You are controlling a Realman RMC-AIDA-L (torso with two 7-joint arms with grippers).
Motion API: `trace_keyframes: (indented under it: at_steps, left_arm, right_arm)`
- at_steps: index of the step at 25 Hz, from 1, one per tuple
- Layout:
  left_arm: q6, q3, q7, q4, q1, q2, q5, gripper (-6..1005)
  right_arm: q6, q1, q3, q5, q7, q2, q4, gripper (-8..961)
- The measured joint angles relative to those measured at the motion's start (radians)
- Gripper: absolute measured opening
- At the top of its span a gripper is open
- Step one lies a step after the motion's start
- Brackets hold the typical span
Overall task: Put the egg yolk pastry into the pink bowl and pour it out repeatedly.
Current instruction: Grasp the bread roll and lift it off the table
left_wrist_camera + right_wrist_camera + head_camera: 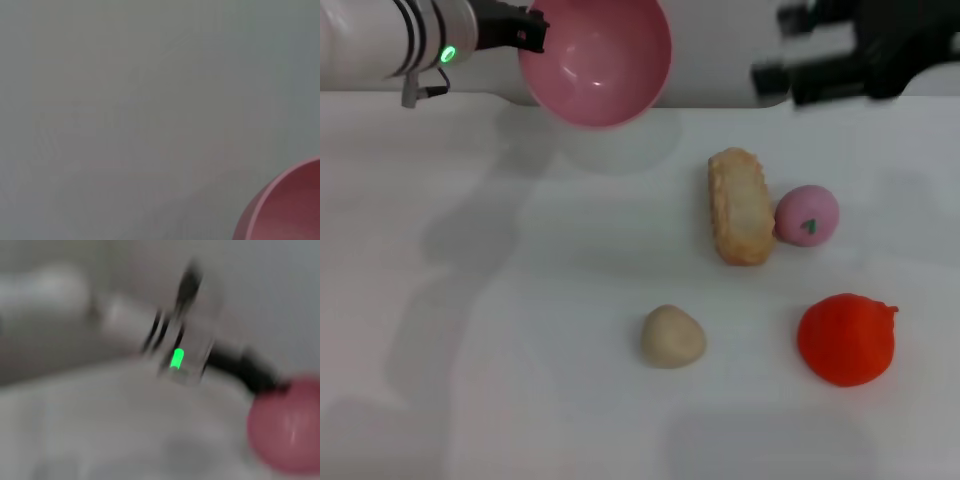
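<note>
— What do we have on the white surface (500, 330)?

— The egg yolk pastry (672, 336) sits near its front: a small matte beige lump, rounded, like soft dough. Behind it, well apart, lies a long golden bread piece (740, 206) with a crusty, pitted top, and touching its side we see a pink ball (807, 215) carrying a small green mark, too small for us to read. A glossy red-orange lump (846, 338) with a little tip on one side rests to the right of the pastry.

— And the pink bowl (595, 60)?

— We see it lifted off the surface at the back, just left of the middle, tipped so its smooth, shiny plastic hollow faces us, empty. The left gripper (527, 32) has its dark fingers clamped on the rim.

— The other arm?

— The right gripper (775, 55) hangs high at the far right, black and blurred, its fingers apart with nothing between them.
</note>
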Motion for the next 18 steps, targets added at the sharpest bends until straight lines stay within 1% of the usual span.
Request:
trace_keyframes:
  at_steps: [2, 4, 5, 7, 9, 12, 14, 16, 18]
  left_arm:
    - [0.037, -0.032, 0.004, 0.001, -0.004, 0.001, 0.000, 41]
    - [0.083, -0.065, 0.005, 0.004, -0.008, 0.002, 0.002, 41]
    - [0.101, -0.078, 0.005, 0.004, -0.011, 0.003, 0.003, 41]
    - [0.150, -0.107, 0.005, 0.002, -0.021, 0.006, 0.008, 41]
    - [0.197, -0.131, 0.005, -0.002, -0.027, 0.013, 0.010, 41]
    - [0.252, -0.151, 0.005, -0.002, -0.023, 0.024, 0.011, 41]
    - [0.267, -0.153, 0.005, -0.002, -0.021, 0.028, 0.012, 42]
    - [0.304, -0.154, 0.008, -0.001, -0.012, 0.037, 0.017, 42]
    - [0.306, -0.154, 0.009, -0.001, -0.011, 0.037, 0.017, 42]
  right_arm:
    - [-0.088, 0.097, -0.037, -0.185, 0.047, 0.022, 0.060, 686]
    - [-0.125, 0.179, -0.086, -0.355, 0.055, 0.058, 0.156, 686]
    - [-0.118, 0.217, -0.118, -0.445, 0.051, 0.077, 0.222, 686]
    - [-0.066, 0.264, -0.191, -0.537, 0.041, 0.098, 0.349, 685]
    - [0.021, 0.293, -0.277, -0.561, 0.040, 0.101, 0.463, 684]
    - [0.162, 0.312, -0.401, -0.503, 0.040, 0.102, 0.591, 682]
    - [0.229, 0.316, -0.462, -0.456, 0.040, 0.102, 0.630, 681]
    - [0.291, 0.316, -0.517, -0.405, 0.040, 0.102, 0.650, 681]
    - [0.334, 0.315, -0.554, -0.369, 0.042, 0.103, 0.664, 682]
